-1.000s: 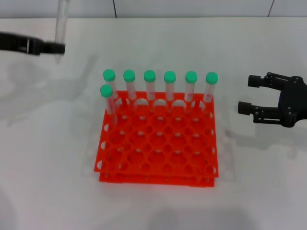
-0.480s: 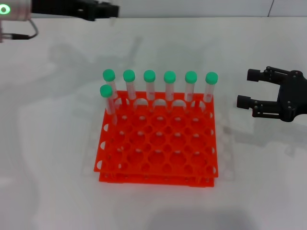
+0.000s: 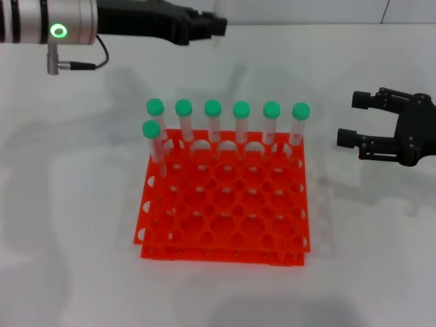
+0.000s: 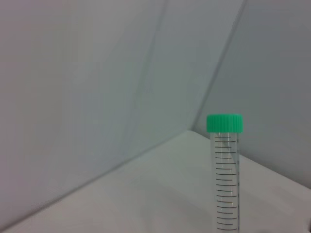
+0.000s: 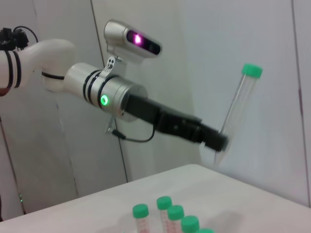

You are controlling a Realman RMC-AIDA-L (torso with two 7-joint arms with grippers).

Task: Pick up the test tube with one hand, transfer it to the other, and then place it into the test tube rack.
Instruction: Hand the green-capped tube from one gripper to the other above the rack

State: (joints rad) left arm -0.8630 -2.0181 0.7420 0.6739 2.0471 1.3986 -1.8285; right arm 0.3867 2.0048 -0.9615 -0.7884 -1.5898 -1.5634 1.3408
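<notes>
My left gripper (image 3: 212, 27), black on a silver wrist with a green ring light, is high behind the rack and shut on the test tube (image 5: 237, 104). The right wrist view shows this gripper (image 5: 218, 141) holding the clear tube near its lower end, tilted, green cap up. The left wrist view shows the tube (image 4: 227, 184) upright with its graduation marks. In the head view only a faint part of the tube (image 3: 219, 13) shows at the top edge. The orange-red test tube rack (image 3: 225, 211) stands mid-table. My right gripper (image 3: 353, 118) is open and empty to the right of the rack.
Several green-capped tubes (image 3: 241, 122) stand in the rack's back row, with one more at the left of the second row (image 3: 152, 139). Their caps also show low in the right wrist view (image 5: 167, 213). The rack's other holes are empty. A white table (image 3: 68, 225) surrounds it.
My left arm has swung from the far left to above and behind the rack, carrying the tube. The right gripper has barely moved and stays open.
</notes>
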